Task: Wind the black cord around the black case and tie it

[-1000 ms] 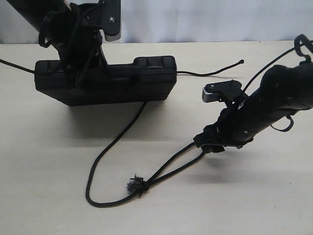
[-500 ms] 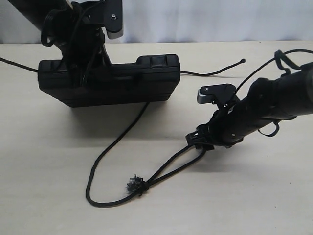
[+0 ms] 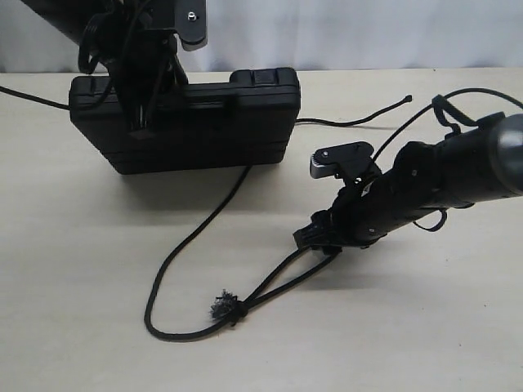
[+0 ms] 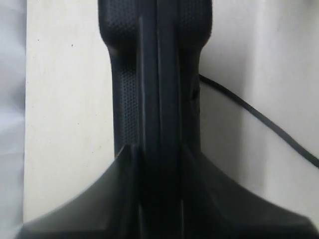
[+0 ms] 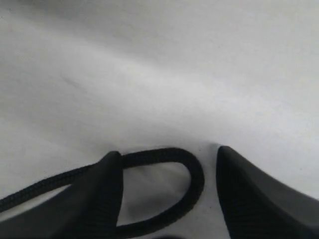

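The black case [image 3: 212, 122] is held up off the table at the back left. My left gripper [image 3: 143, 110] is shut on it from above; in the left wrist view the case's narrow edge [image 4: 159, 74] runs between the fingers [image 4: 107, 199]. The black cord [image 3: 192, 237] leaves the case's underside, curves down to a frayed knot [image 3: 222, 307], then rises as a loop to my right gripper [image 3: 315, 238]. That gripper [image 5: 167, 154] is open low over the table, with the loop's end [image 5: 194, 172] lying between its fingers [image 5: 249, 194], unpinched. The cord's knotted tip [image 3: 404, 100] lies right of the case.
The pale table [image 3: 73, 269] ends at a white backdrop [image 3: 368, 33] behind the case. A thin black line [image 3: 33, 98] runs from the case's left end off the left side. The right arm's cables [image 3: 458, 114] hang above the table's right part.
My right gripper has slid left along the table over the loop's end, staying open. The left gripper has shifted the case slightly right and tipped it more upright.
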You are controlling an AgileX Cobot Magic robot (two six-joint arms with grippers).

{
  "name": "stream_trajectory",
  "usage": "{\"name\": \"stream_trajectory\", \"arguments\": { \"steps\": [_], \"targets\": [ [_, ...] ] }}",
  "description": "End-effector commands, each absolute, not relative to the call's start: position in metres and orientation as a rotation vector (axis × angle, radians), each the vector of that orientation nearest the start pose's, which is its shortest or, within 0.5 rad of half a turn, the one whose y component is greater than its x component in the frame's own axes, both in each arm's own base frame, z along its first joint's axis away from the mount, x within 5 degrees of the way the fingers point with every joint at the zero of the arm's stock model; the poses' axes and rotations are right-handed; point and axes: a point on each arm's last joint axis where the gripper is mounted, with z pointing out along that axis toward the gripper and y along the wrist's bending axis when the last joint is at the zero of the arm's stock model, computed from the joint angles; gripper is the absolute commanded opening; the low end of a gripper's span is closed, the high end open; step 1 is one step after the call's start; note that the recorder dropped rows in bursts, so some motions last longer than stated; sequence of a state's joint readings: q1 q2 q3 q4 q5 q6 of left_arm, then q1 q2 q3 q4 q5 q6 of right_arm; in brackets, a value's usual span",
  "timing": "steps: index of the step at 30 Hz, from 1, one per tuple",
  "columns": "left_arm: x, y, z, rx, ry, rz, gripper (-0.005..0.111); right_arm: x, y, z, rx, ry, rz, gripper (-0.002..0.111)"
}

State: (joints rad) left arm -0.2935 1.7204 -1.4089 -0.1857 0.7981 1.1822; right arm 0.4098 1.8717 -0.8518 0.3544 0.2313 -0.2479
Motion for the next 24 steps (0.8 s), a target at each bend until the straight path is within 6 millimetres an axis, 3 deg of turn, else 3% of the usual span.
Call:
{"name": "stream_trajectory", "arguments": {
  "steps": [1,7,12,20,24],
  "targets": [
    [0.355,-0.121,0.306,1.569,1.899,0.162,0.0,0.3,0.136,0.112,-0.442,2.667,0.243,0.043],
    [0.348,-0.122,0.319,1.596,1.824,0.155,0.0,0.3,0.136,0.112,-0.441,2.663,0.242,0.03],
    [0.345,-0.123,0.318,1.613,1.843,0.126,0.0,0.299,0.136,0.112,-0.444,2.671,0.243,0.03],
    [0.344,-0.126,0.295,1.708,1.944,0.012,0.0,0.296,0.135,0.111,-0.456,2.707,0.251,0.031],
    [0.346,-0.126,0.289,1.724,1.962,-0.004,0.0,0.296,0.134,0.126,-0.512,2.659,0.233,0.039]
  ]
}}
